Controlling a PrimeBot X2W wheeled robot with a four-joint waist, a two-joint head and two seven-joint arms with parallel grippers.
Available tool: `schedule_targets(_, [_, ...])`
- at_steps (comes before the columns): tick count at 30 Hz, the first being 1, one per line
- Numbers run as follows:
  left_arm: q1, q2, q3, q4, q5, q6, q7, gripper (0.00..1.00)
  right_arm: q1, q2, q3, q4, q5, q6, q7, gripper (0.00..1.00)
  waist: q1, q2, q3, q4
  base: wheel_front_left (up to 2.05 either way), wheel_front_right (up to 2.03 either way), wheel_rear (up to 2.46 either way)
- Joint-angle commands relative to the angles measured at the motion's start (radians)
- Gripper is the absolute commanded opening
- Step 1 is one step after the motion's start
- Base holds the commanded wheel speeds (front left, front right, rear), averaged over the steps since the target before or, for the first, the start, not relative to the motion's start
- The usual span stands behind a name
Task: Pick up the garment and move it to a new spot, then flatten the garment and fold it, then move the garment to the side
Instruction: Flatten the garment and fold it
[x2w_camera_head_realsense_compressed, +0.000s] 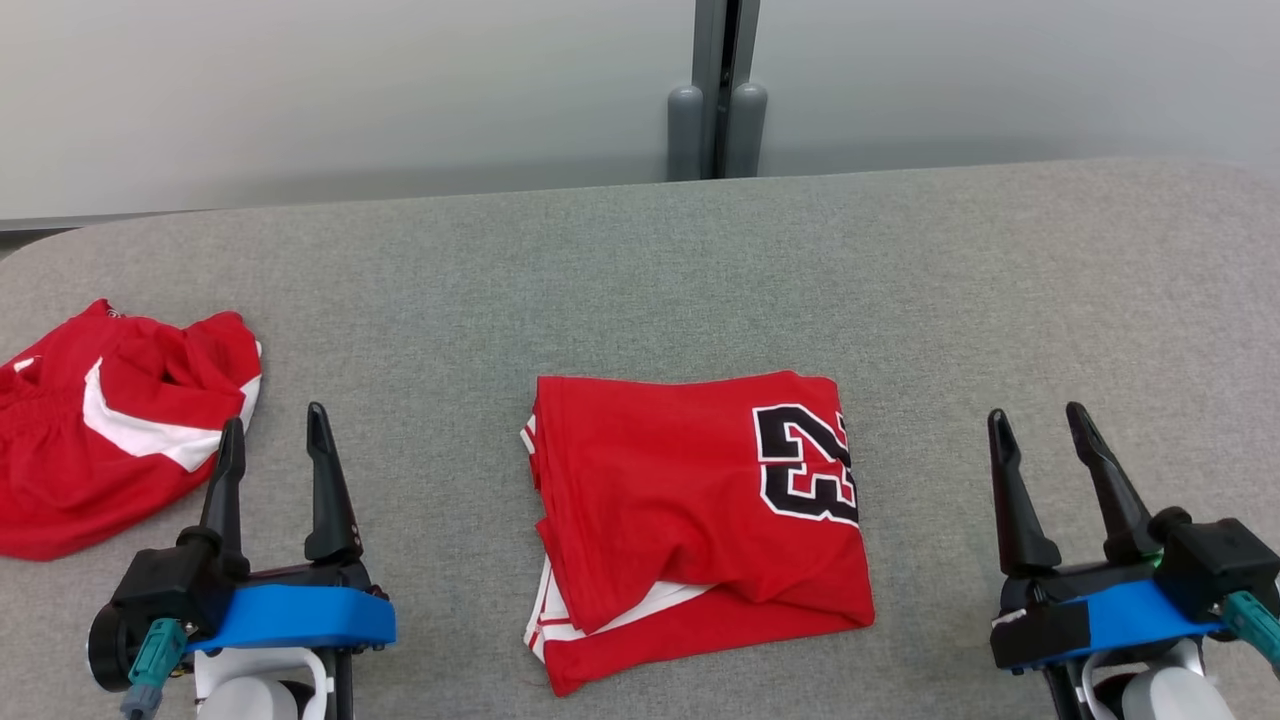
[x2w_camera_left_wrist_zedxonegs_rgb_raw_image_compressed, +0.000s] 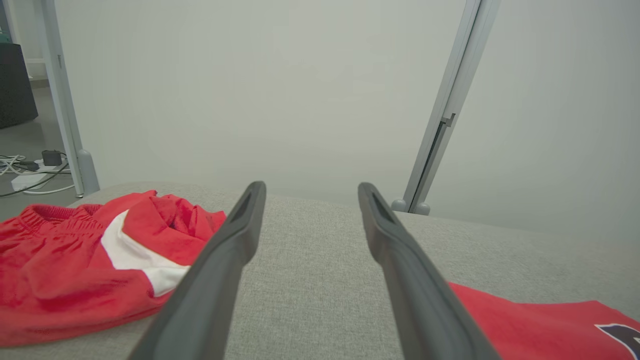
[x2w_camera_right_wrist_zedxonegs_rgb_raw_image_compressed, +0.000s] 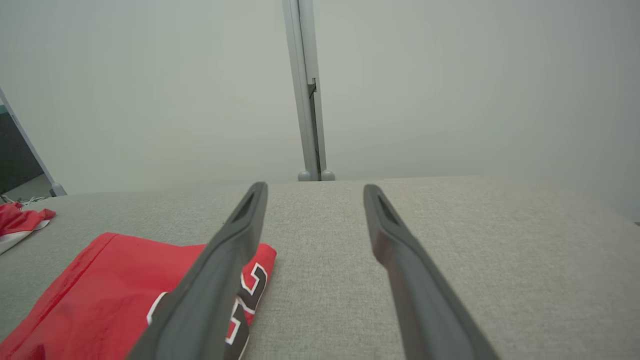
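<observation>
Folded red number-23 jersey (x2w_camera_head_realsense_compressed: 690, 520) on grey table (x2w_camera_head_realsense_compressed: 640, 280); left gripper (x2w_camera_head_realsense_compressed: 275, 418) and right gripper (x2w_camera_head_realsense_compressed: 1036, 412) flank it, spread wide, empty. Folding appears done; moving it aside remains.

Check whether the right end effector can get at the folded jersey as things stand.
Probably yes: the right end effector stands open beside the folded jersey, with bare grey tabletop between them.
</observation>
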Motion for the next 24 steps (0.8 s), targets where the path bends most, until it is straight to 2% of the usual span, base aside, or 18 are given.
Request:
schedule_targets(1, [0.002,-0.001,0.003,0.001,0.005,-0.003,-0.005,1.0,0.018,0.004,-0.007,-0.009,-0.007,0.0,0.004,1.0,0.0,0.0,-0.001,0.001,0.0,0.0,0.0])
schedule_targets(7, [0.008,-0.001,-0.022,0.015,0.024,-0.015,-0.005,1.0,0.032,0.013,-0.016,-0.03,-0.017,0.0,0.02,1.0,0.0,0.0,-0.004,0.005,0.0,0.0,0.0])
schedule_targets(16, [0.022,0.0,-0.211,0.108,-0.014,-0.07,0.013,1.0,0.037,0.016,-0.033,-0.034,-0.026,0.0,0.036,1.0,0.0,0.0,-0.01,0.017,0.0,0.0,0.0])
schedule_targets(24, [0.053,0.006,-0.356,0.134,-0.051,-0.087,0.09,1.0,0.036,0.017,-0.044,-0.032,-0.03,0.0,0.038,1.0,0.0,0.0,0.001,0.024,0.0,0.0,0.0])
